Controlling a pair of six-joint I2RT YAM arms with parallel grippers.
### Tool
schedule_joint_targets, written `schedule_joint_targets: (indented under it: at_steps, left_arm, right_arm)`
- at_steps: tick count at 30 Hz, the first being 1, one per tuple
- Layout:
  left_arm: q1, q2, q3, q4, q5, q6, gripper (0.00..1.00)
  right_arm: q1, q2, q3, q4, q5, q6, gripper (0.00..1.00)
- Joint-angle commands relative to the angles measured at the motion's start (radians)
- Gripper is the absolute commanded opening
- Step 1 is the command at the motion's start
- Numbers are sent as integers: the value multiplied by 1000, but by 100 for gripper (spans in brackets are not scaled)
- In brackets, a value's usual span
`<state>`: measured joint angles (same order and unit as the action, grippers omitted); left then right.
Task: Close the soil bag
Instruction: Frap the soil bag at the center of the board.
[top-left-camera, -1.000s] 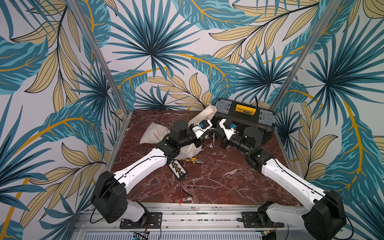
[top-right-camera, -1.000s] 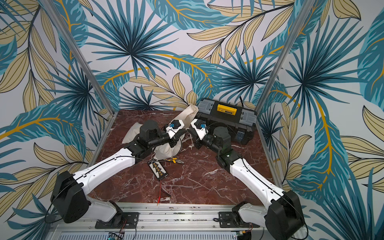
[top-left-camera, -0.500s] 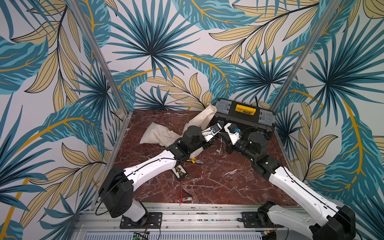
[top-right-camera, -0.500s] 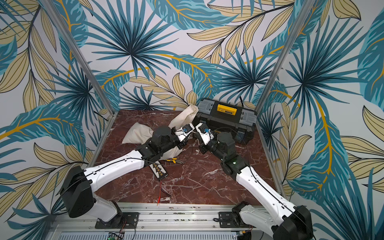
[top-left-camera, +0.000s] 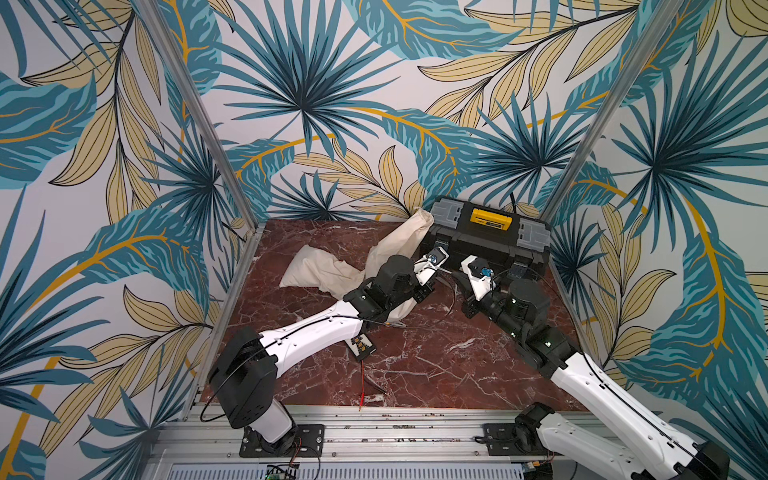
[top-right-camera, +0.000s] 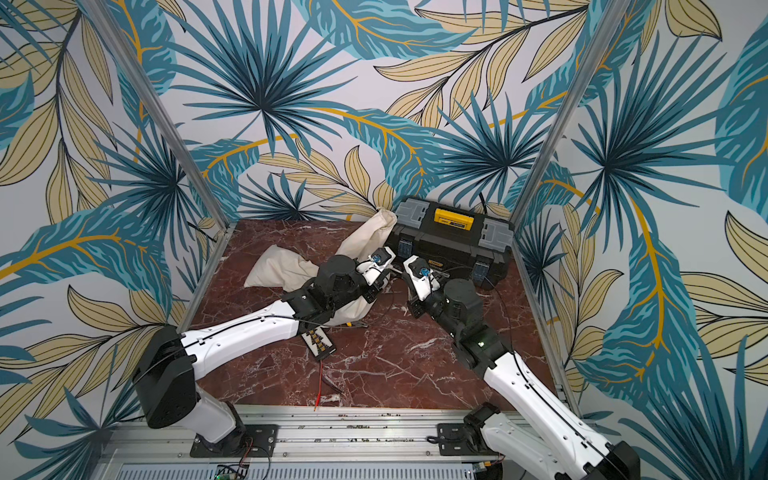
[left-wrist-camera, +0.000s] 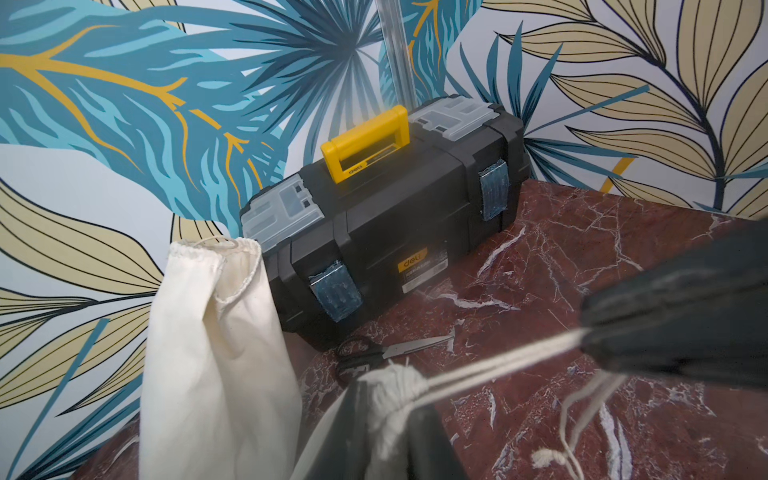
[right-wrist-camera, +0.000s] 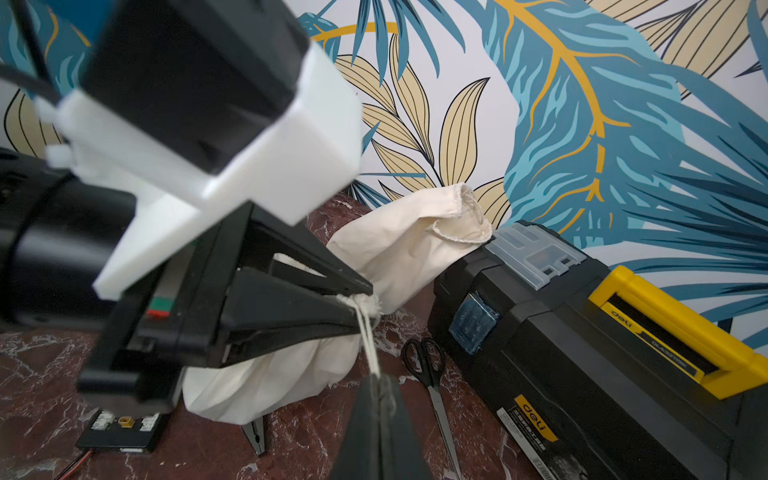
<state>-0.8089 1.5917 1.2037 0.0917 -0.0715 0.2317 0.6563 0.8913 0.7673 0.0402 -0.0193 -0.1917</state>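
Right gripper (right-wrist-camera: 379, 380), two black fingers pressed tight together, clamps the pale drawstring (right-wrist-camera: 368, 345) of the soil bag (right-wrist-camera: 270, 374). The cord runs taut from those fingers straight to the bag's gathered neck. Left gripper (right-wrist-camera: 365, 305) sits at that neck, one black finger on each side of the bunched cloth, with a small gap showing between them; whether they pinch the cloth I cannot tell. A loose loop of cord trails down from the clamped fingers toward the table. The soil bag is a plump cream cloth sack lying on the red marble table (top-left-camera: 436, 365), tucked under the left arm's wrist, its neck puckered tight. Black-handled scissors (right-wrist-camera: 432, 374) lie flat on the marble between the bag and a black toolbox (top-left-camera: 490, 237) with a yellow handle, which stands by the back wall. A second cream bag (left-wrist-camera: 208, 353), its mouth open, leans against the toolbox's end. Nearer the front, a small black circuit board (top-left-camera: 362, 347) with a red wire lies on the marble.
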Motion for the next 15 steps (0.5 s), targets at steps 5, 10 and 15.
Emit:
schedule_joint_targets:
  at_steps: [5, 10, 15]
  left_arm:
    - [273, 51, -100, -294, -545, -80, 17]
    - [287, 44, -112, -283, -512, -89, 20]
    - [287, -14, -168, -198, -360, -95, 18]
  right_arm:
    - [-23, -177, 38, 157, 178, 7, 0]
    - [-27, -187, 51, 133, 228, 2, 0]
    - [-29, -159, 54, 122, 218, 12, 0]
